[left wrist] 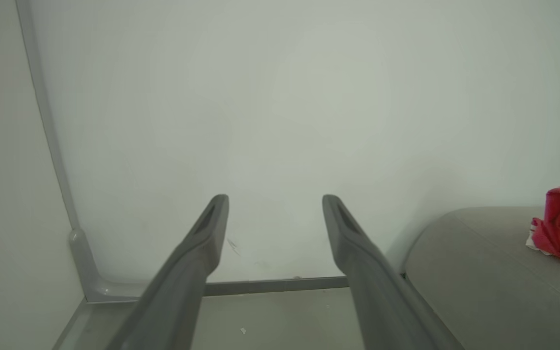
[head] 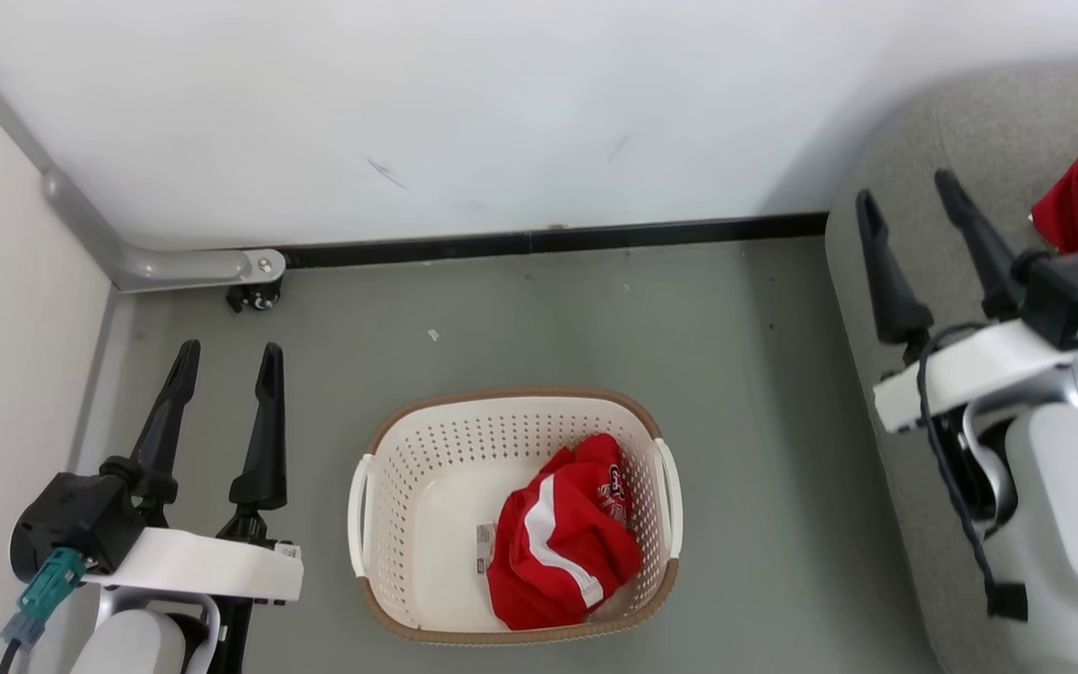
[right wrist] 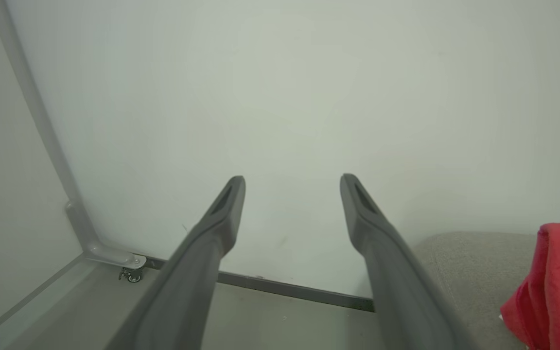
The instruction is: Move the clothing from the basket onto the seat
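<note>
The right gripper (right wrist: 292, 184) rises from the bottom centre, its two dark fingers spread apart with nothing between them. Behind them a white wall (right wrist: 285, 87) meets a dark baseboard (right wrist: 299, 290). At lower right, red clothing (right wrist: 557, 287) lies on the grey seat (right wrist: 469, 272).

Perforated plastic basket (head: 380, 524), soft cloth clothing (head: 562, 548), matt woven fabric seat (head: 885, 524).
</note>
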You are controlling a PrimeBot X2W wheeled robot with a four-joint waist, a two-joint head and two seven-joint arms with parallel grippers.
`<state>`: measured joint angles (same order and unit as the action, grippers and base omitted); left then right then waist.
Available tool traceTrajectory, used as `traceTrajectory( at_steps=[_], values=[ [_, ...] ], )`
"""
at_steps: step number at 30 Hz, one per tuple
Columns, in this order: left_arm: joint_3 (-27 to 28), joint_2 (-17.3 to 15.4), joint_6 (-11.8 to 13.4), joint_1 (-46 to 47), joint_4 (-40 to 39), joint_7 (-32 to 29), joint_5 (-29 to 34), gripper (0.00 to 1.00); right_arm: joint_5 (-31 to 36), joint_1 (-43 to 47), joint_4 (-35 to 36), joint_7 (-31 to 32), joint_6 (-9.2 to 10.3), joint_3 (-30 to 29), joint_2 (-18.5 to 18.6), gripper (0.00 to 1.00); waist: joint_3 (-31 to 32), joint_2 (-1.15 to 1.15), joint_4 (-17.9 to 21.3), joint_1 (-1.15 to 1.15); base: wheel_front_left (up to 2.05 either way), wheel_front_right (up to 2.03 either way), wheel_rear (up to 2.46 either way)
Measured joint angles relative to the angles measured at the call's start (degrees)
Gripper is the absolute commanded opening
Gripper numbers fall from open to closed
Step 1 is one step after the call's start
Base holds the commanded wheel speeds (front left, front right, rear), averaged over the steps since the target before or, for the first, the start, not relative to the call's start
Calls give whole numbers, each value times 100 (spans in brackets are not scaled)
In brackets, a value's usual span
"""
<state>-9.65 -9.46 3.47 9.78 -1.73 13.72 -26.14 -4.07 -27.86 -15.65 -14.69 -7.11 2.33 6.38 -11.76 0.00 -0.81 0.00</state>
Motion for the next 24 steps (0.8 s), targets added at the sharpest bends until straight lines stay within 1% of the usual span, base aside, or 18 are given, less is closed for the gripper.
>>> traceTrajectory(
  at_steps=[9,13,20,24],
  values=[
    [43,23,-9,-219,99,48,7,100,-15,770,307,-1,0,-51,-26,100,284,0,-131,0,0,0,0],
    [36,-12,-18,-367,199,49,116,100,-15,1048,497,-1,0,-49,-26,100,432,0,-181,0,0,0,0],
    [42,1,-116,-565,305,51,114,100,-15,1388,732,0,0,-85,-27,100,632,0,-225,0,0,0,0],
    [49,-1,-121,-681,400,51,116,100,-18,1628,817,0,0,-105,-29,100,739,0,-246,0,0,0,0]
  ],
)
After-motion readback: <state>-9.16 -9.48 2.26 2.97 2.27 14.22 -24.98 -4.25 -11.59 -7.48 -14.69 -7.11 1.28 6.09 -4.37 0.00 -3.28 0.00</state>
